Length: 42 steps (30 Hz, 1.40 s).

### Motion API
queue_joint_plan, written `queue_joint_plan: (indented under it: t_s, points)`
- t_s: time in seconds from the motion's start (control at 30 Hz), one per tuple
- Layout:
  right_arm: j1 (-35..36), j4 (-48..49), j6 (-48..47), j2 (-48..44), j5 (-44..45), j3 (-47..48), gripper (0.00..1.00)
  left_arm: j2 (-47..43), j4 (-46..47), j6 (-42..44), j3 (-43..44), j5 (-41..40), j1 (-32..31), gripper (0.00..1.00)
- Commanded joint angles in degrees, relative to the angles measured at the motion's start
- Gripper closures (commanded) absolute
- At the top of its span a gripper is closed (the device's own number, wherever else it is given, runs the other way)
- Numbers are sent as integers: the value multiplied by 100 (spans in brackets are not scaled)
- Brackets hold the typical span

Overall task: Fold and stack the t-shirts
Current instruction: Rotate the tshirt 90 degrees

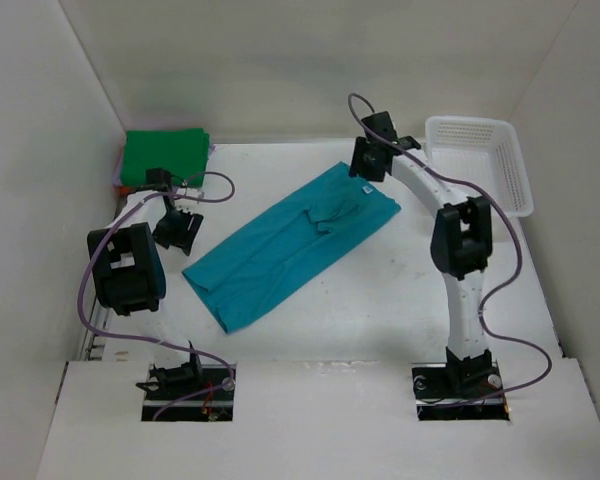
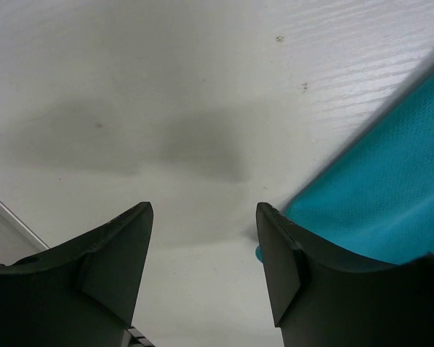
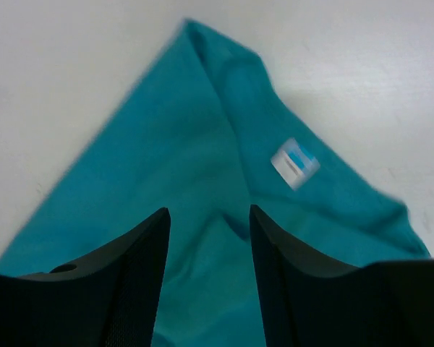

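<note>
1. Teal t-shirt [image 1: 290,245]: it is laid slantwise in the middle of the bench [image 1: 380,320], seemingly already narrowed into a long strip. The hem end lies nearest and the collar end farthest. A crosswise fold is judged to be the step in hand.
2. The left end effector [image 2: 202,217] is seen released, with nothing between its fingers, over bare bench just beside the hem-end edge. It should be shifted onto the cloth so that the hem end is pinned.
3. The right end effector [image 3: 208,217] is likewise spread and empty, above the collar end near the white label [image 3: 295,163]. All layers there should be pinched and carried low toward the hem, so that the strip is not dragged.
4. The green t-shirt [image 1: 163,155] is lying folded at the far left corner. The finished bundle is best squared upon it.
</note>
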Motion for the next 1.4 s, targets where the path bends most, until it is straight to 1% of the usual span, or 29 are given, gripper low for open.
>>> queue_joint_plan:
  t_s: [0.0, 0.07, 0.17, 0.27, 0.37, 0.47, 0.57, 0.83, 0.9, 0.93, 1.03, 1.07, 1.1, 1.17, 1.23, 1.37]
  points:
    - [-388, 635, 470, -1501, 801, -1482, 47, -188, -53, -94, -68, 86, -22, 42]
    - [-581, 636, 769, -1942, 775, -2318, 47, -126, -18, -103, -129, 112, -57, 42]
    - [-801, 609, 998, -2137, 530, -3102, 47, -3, -9, -103, -200, 121, -110, 43]
    - [-916, 565, 1227, -2041, 223, -3394, 44, 6, 0, -103, -270, 147, -162, 44]
    - [-960, 548, 1315, -1778, -120, -3395, 43, -73, 44, -77, -349, 226, -224, 44]
    - [-960, 460, 1315, -1461, -367, -3088, 42, -100, 79, -86, -420, 253, -224, 44]
    - [-942, 188, 1272, -1136, -420, -2570, 44, -100, 114, -86, -499, 270, -198, 44]
    - [-934, -936, 850, -442, -613, -1366, 51, -196, 115, -68, -561, 279, -171, 44]
    - [-934, -1244, 745, -239, -675, -1014, 56, -214, 79, -68, -508, 288, -189, 44]
    - [-934, -1376, 718, -152, -701, -847, 63, -214, 62, -68, -490, 288, -224, 44]
    - [-934, -1553, 718, -37, -710, -652, 89, -240, 62, -59, -473, 288, -268, 44]
    - [-934, -1553, 718, -28, -693, -635, 95, -258, 62, -59, -473, 314, -277, 44]
    - [-934, -1553, 718, -10, -675, -600, 98, -267, 44, -59, -490, 349, -277, 44]
    - [-934, -1588, 718, 86, -649, -416, 100, -293, 18, -59, -543, 437, -277, 44]
    - [-934, -1719, 718, 305, -631, -4, 100, -293, -52, -50, -578, 542, -303, 44]
    - [-934, -2211, 727, 1078, -596, 1445, 100, -249, -184, -86, -604, 701, -452, 44]
